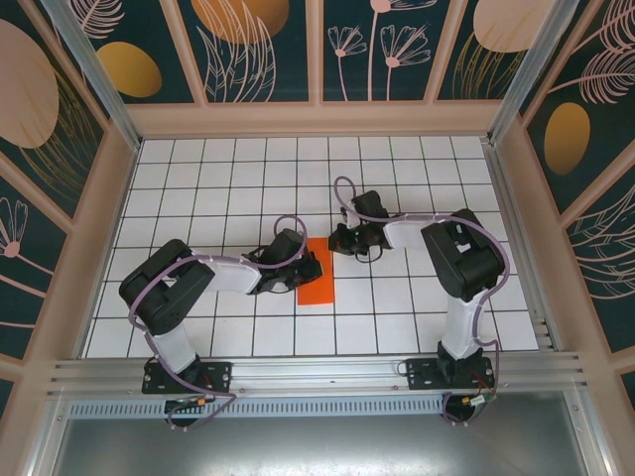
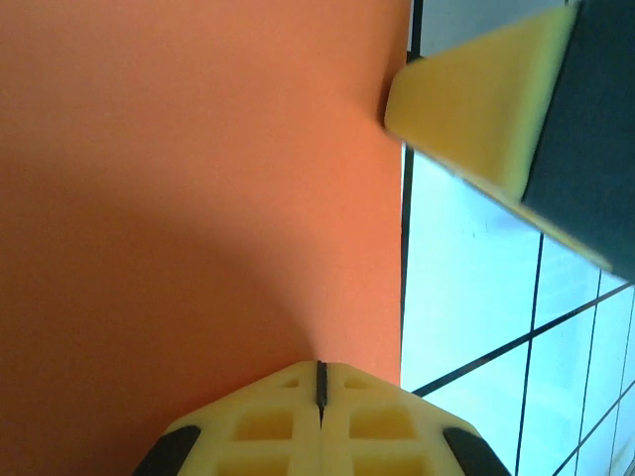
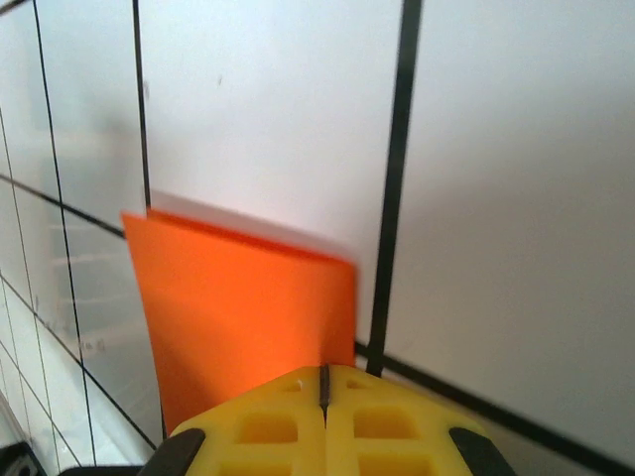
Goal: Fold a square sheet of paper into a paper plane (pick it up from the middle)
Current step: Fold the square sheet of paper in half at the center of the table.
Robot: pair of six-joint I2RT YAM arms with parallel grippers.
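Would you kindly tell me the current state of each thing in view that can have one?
square sheet of paper: folded into a narrow rectangle, lying on the table.
left claw: shut, tips over the paper near its edge.
right claw: shut, tips at the paper's edge.

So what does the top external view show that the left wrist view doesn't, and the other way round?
Top external adds the whole outline of the paper, a narrow rectangle flat on the gridded table, with the left end effector over its middle and the right end effector by its upper right corner. Left wrist adds close detail: the left fingers shut together over the sheet, and a yellow finger pad meeting its right edge. Both share the orange paper and the white tiles.
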